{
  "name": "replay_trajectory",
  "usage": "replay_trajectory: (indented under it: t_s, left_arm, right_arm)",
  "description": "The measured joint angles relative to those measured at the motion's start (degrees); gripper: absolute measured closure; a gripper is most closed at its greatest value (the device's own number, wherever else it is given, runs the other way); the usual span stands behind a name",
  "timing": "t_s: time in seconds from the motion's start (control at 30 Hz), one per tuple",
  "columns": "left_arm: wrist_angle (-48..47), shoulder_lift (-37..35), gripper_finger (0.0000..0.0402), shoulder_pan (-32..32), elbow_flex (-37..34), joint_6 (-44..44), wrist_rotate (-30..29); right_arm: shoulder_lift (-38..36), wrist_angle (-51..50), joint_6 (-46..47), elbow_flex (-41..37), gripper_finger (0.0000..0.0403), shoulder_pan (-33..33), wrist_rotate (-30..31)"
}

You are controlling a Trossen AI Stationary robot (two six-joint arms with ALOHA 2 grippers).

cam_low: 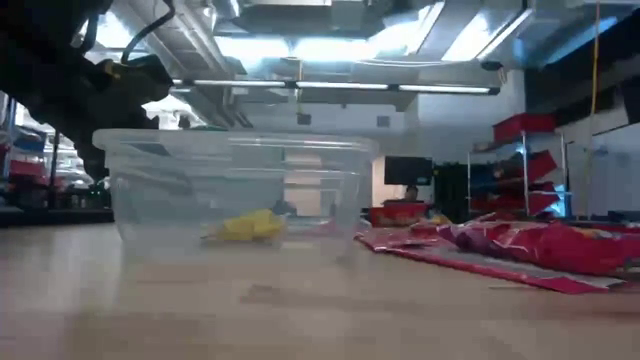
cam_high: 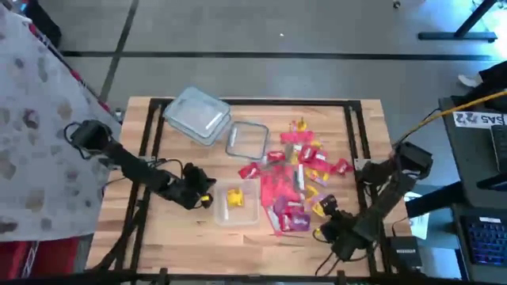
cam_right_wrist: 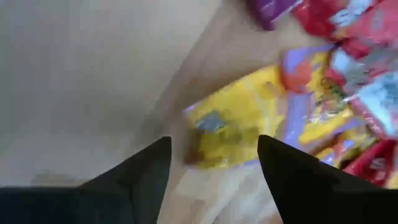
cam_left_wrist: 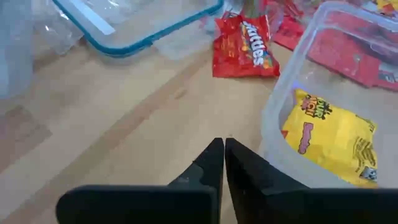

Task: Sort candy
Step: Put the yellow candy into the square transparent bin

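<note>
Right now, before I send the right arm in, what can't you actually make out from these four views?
- Candy pile, high view: packets overlap; no count possible.
- Yellow packet, right wrist view: motion blur hides its print; open right gripper is short of it.
- Clear tub, low view: its wall hazes the yellow piece inside.
- Left gripper, left wrist view: shut; the red packets beyond the tub are cut off by the edge.

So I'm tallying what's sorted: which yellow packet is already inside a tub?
The yellow packet in the clear tub beside the shut left gripper; the other yellow ones lie loose on the table.
</note>
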Motion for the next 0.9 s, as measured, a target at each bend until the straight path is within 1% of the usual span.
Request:
replay_trajectory:
  t_s: [0.17, 0.27, 0.37, 0.5, 0.53, 0.57, 0.7, 0.8, 0.9]
  left_arm:
    - [-0.02, 0.0, 0.0402, 0.02, 0.0, 0.01, -0.01]
    - [0.15, 0.0, 0.0402, 0.02, 0.0, -0.04, -0.02]
    - [0.19, 0.02, 0.0402, 0.02, 0.0, -0.21, 0.0]
    - [0.16, 0.0, 0.0402, 0.02, 0.0, -0.66, 0.0]
    - [0.23, 0.01, 0.0402, 0.02, 0.0, -0.68, -0.02]
    - [0.24, 0.0, 0.0402, 0.02, 0.0, -0.74, -0.02]
    - [0.28, 0.0, 0.0402, 0.02, 0.0, -0.71, -0.02]
    - [0.32, 0.0, 0.0402, 0.02, 0.0, -0.71, -0.02]
    - [0.39, 0.0, 0.0402, 0.02, 0.0, -0.69, -0.02]
  right_arm:
    - [2.67, 0.94, 2.03, 0.16, 0.0177, -1.45, 2.12]
    - [3.24, 1.31, 7.08, 0.15, 0.0203, -2.39, 2.84]
    - [3.5, 1.09, 12.33, 0.68, 0.0259, -3.06, 2.8]
    - [3.65, -1.45, 17.63, 4.27, 0.0363, -3.09, 2.91]
    - [3.65, -2.6, 18.34, 5.65, 0.0381, -3.0, 2.83]
    - [3.65, -4.17, 18.89, 7.06, 0.039, -2.99, 2.78]
    - [2.84, -11.68, 21.09, 14.42, 0.0392, -4.05, 2.98]
    - [1.02, -14.82, 19.23, 20.64, 0.04, -6.02, 7.43]
    - [-1.63, -12.3, 12.96, 25.68, 0.0398, -9.24, 12.67]
